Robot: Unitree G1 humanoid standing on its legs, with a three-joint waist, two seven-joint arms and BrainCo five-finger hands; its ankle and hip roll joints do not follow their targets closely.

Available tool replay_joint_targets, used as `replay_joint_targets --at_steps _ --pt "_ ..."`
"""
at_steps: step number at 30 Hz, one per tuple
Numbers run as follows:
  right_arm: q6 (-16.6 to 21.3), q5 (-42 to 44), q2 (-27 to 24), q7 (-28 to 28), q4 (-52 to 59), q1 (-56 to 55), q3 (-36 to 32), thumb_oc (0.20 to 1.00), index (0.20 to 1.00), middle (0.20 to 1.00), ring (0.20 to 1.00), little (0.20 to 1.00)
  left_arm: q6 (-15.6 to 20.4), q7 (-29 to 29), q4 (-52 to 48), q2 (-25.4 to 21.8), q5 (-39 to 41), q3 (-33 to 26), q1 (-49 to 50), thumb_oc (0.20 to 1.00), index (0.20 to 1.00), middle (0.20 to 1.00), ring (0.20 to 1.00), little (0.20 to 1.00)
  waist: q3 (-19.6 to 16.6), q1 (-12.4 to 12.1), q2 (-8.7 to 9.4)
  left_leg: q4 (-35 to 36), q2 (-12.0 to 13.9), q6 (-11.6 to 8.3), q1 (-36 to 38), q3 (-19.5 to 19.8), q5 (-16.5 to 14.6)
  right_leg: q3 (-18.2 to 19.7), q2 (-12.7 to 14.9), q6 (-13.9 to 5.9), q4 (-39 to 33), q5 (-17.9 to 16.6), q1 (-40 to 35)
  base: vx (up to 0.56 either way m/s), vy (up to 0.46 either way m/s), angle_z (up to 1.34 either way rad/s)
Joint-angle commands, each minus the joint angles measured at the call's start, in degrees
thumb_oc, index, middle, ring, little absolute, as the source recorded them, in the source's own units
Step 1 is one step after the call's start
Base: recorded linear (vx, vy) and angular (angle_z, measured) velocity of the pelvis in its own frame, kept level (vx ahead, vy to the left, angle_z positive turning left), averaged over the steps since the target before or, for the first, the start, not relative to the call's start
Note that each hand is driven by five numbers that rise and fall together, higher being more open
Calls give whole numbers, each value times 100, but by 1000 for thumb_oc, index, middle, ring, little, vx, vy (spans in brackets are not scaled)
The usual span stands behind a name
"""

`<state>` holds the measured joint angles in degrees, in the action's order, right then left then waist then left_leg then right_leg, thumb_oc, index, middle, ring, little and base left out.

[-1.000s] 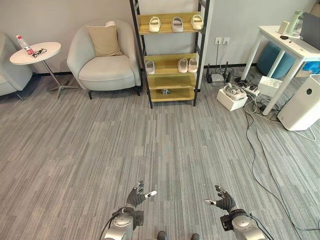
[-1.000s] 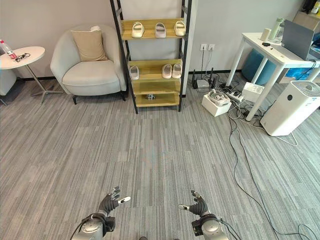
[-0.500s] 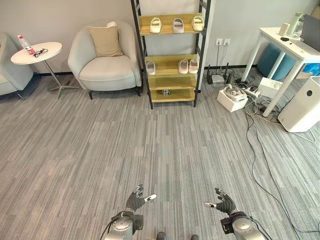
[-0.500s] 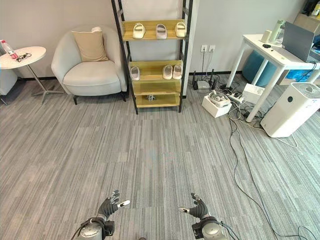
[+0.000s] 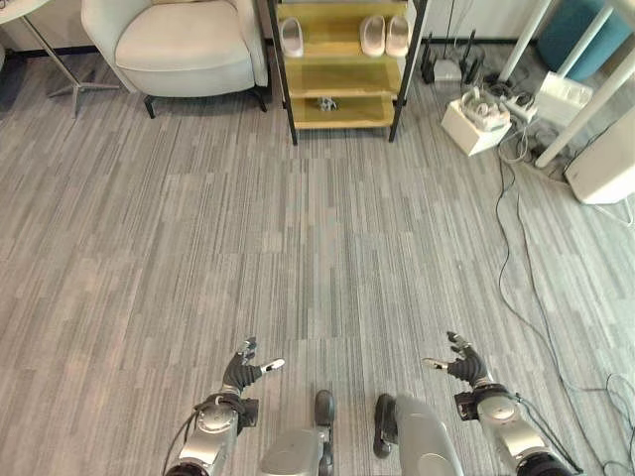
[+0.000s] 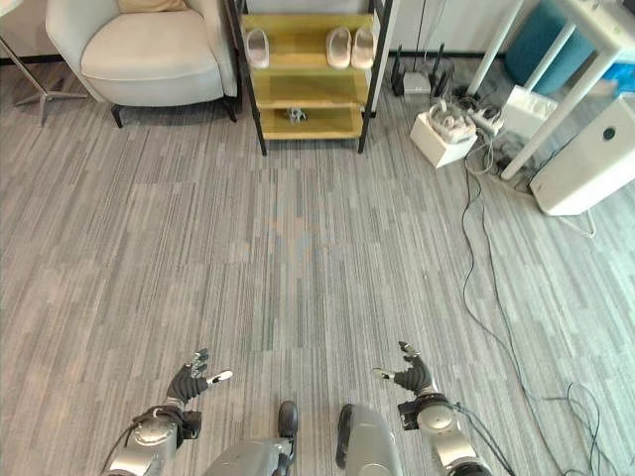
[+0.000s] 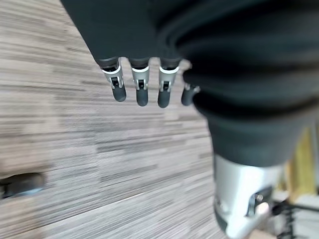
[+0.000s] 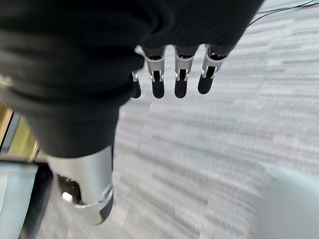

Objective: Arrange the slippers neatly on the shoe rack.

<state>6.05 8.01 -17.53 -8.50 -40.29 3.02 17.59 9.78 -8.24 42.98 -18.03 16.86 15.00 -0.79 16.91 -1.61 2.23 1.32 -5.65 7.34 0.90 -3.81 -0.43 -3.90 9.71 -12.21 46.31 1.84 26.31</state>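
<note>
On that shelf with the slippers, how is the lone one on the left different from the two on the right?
The lone slipper sits by itself at the shelf's left end, near the armchair; the pair of slippers sits side by side at the right end. A wide bare stretch of shelf separates them. All three are pale, and all three lie lengthwise, pointing front to back.

floor [image 5: 327,248]: matt grey, fine streaks running in plank-like strips, looks like low-pile carpet
rack [image 5: 342,74]: light wood shelves, smooth with a slight sheen, in a dark matt frame that looks like metal
slippers [image 5: 384,33]: pale, smooth, matt, rubbery or foam-like
armchair [image 5: 184,45]: cream upholstery, smooth and matt, on dark legs
left hand [image 7: 149,35]: dark matt cover
fingers [image 7: 140,82]: silver metal-look, matt dark tips
right hand [image 8: 99,55]: dark matt ribbed cover
purifier [image 5: 605,169]: white plastic, smooth
</note>
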Motion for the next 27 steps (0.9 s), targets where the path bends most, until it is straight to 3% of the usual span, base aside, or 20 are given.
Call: replay_joint_targets --at_steps 1,2,4,5,7,8,9,10,13,14,15,17,18,19,20,21,24,27 --pt "145 205 87 -93 182 134 -69 1000 1000 1000 1000 1000 222 10 -339 264 345 -3 -254 1000 1000 1000 1000 1000 -264 61 73 351 616 -712 821 271 -695 -666 21 92 -3838 -705 -1250 1016 -289 10" --pt "110 159 87 -82 250 10 -39 1000 1000 1000 1000 1000 223 -22 -289 290 235 56 -398 1000 1000 1000 1000 1000 -336 271 132 316 708 -856 1172 332 -1018 -723 -40 -2 -4640 -924 -1158 925 -350 16" --pt "118 145 79 -70 278 -60 -33 1000 1000 1000 1000 1000 227 -9 -310 317 245 32 -336 1000 1000 1000 1000 1000 -385 279 151 256 734 -888 1229 361 -1071 -705 -66 64 -4613 -1002 -1244 475 -203 52" --pt "137 95 25 -32 317 -171 -42 1000 1000 1000 1000 1000 234 -7 -260 377 352 -15 -296 1000 1000 1000 1000 1000 -537 320 119 74 903 -1020 1237 352 -1062 -693 -188 166 -4568 -905 -1382 334 -188 51" --pt "167 95 6 -13 321 -226 -29 1000 1000 1000 1000 1000 236 8 -281 393 449 -46 -239 1000 1000 1000 1000 1000 -607 327 73 -206 1003 -1123 1156 374 -909 -747 -293 260 -4575 -835 -1485 298 -198 31" --pt "212 152 -67 30 420 -276 -19 1000 1000 1000 1000 1000 236 72 -328 400 603 -131 -137 1000 1000 1000 1000 1000 -614 278 57 -1064 1061 -1269 814 424 -418 -782 -436 396 -4629 -710 -1710 156 -135 40" --pt "212 152 -68 30 421 -277 -18 1000 1000 1000 1000 1000 235 73 -329 400 604 -132 -136 1000 1000 1000 1000 1000 -621 289 54 -1102 1065 -1272 785 437 -435 -794 -437 399 -4631 -712 -1706 266 -257 42" --pt "226 191 -170 39 516 -291 -25 1000 1000 1000 1000 1000 209 45 -324 389 659 -191 -107 1000 1000 1000 1000 1000 -506 222 137 -2259 999 -1324 172 565 -21 -820 -474 589 -4662 -553 -1947 172 -170 28" --pt "207 193 -231 19 551 -289 -43 1000 1000 1000 1000 1000 217 26 -256 378 684 -216 -143 1000 1000 1000 1000 1000 -383 154 240 -2697 958 -1269 -317 536 -28 -817 -433 668 -4681 -406 -2150 145 -100 -13" --pt "214 242 -252 0 534 -280 -73 1000 1000 1000 1000 1000 214 13 -205 376 719 -242 -160 1000 1000 1000 1000 1000 -336 98 313 -2648 911 -1212 -589 467 -190 -798 -399 666 -4721 -326 -2265 251 -2 -20" --pt "221 278 -282 5 561 -314 -155 1000 1000 1000 1000 1000 209 14 -225 357 671 -279 -112 1000 1000 1000 1000 1000 -356 22 379 -2100 868 -1126 -907 318 -451 -781 -338 620 -4808 -229 -2430 260 -2 -4" --pt "228 284 -293 6 578 -330 -192 1000 1000 1000 1000 1000 205 24 -236 358 656 -281 -85 1000 1000 1000 1000 1000 -356 -25 365 -1762 912 -1126 -961 259 -415 -768 -346 607 -4841 -180 -2522 212 66 5" --pt "242 276 -304 3 603 -348 -214 1000 1000 1000 1000 1000 194 36 -241 350 637 -295 -42 1000 1000 1000 1000 1000 -371 -91 298 -1102 997 -1168 -1026 223 -69 -766 -395 602 -4899 -104 -2662 169 78 -16" --pt "242 276 -304 3 604 -348 -214 1000 1000 1000 1000 1000 193 36 -241 350 637 -295 -41 1000 1000 1000 1000 1000 -363 -94 301 -1086 995 -1168 -1009 219 -62 -764 -392 602 -4901 -104 -2672 263 149 -24" --pt "261 260 -306 -73 550 -350 -247 1000 1000 1000 1000 1000 184 28 -210 343 589 -275 -44 1000 1000 1000 1000 1000 -371 -193 186 -229 1165 -1244 -1297 95 523 -800 -491 613 -4967 50 -2924 328 216 -16" --pt "245 168 -269 -67 526 -350 -225 1000 1000 1000 1000 1000 177 34 -135 357 581 -287 -42 1000 1000 1000 1000 1000 -422 -225 134 262 1188 -1264 -1123 25 660 -759 -547 579 -4927 135 -3038 398 272 11" --pt "219 48 -221 -10 520 -384 -150 1000 1000 1000 1000 1000 189 23 -65 400 560 -279 -24 1000 1000 1000 1000 1000 -519 -215 114 248 1109 -1232 -934 129 679 -673 -521 534 -4825 197 -3076 220 178 -22" --pt "198 32 -123 45 513 -359 -78 1000 1000 1000 1000 1000 191 43 -111 347 505 -232 13 1000 1000 1000 1000 1000 -616 -218 217 87 1022 -1142 -761 55 516 -473 -368 477 -4713 218 -3114 146 130 -47"
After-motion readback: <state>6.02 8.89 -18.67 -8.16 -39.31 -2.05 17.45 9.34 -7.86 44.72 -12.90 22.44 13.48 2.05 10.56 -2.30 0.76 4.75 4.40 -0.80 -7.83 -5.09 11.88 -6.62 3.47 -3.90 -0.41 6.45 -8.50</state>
